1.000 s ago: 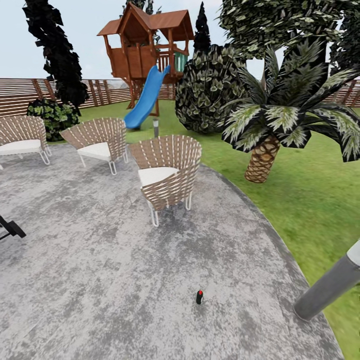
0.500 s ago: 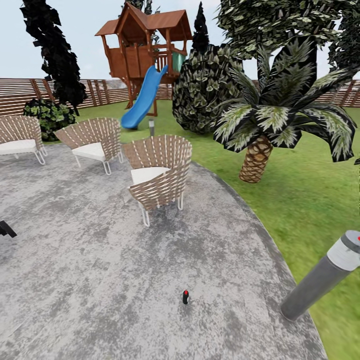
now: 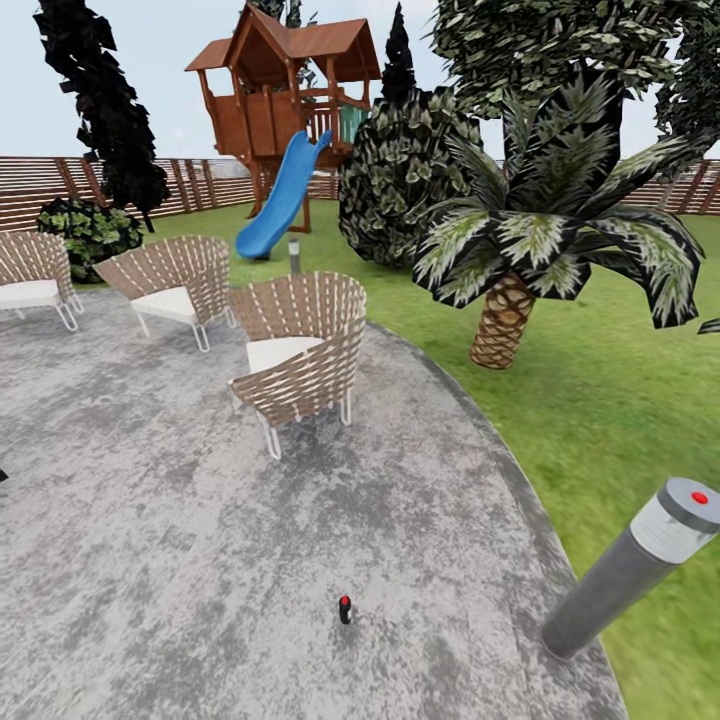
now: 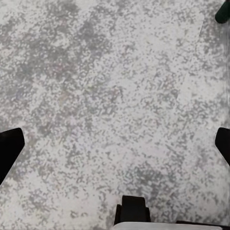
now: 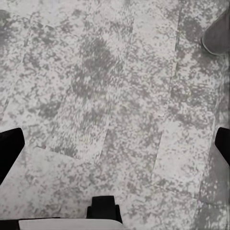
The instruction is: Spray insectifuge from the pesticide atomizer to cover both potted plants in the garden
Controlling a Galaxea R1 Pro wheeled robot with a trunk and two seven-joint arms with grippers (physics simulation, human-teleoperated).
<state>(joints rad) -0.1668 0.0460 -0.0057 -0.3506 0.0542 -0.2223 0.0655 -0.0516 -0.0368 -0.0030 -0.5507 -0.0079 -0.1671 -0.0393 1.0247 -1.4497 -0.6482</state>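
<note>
The pesticide atomizer [image 3: 344, 608], a small black bottle with a red top, stands upright on the grey round patio [image 3: 150, 560] of the garden, low in the head view. Neither gripper touches it. My left gripper [image 4: 115, 148] hangs open over bare paving, its dark fingers [image 4: 9, 148] spread wide, with a dark rounded thing [image 4: 223, 12] at the picture's corner. My right gripper [image 5: 115, 148] is open too, over paving, empty. The potted plants are out of view.
A grey bollard [image 3: 625, 570] with a red dot leans at the patio's right edge; its base [image 5: 218, 36] shows in the right wrist view. Three wicker chairs [image 3: 295, 360] stand at the back left. A palm [image 3: 520, 260], bushes, a playhouse with a blue slide [image 3: 280, 200] and a fence lie beyond the lawn [image 3: 620, 400].
The head view has swung, so everything slid leftward and the bollard came fully into the picture. The dark object on the patio at the left edge has almost left the view.
</note>
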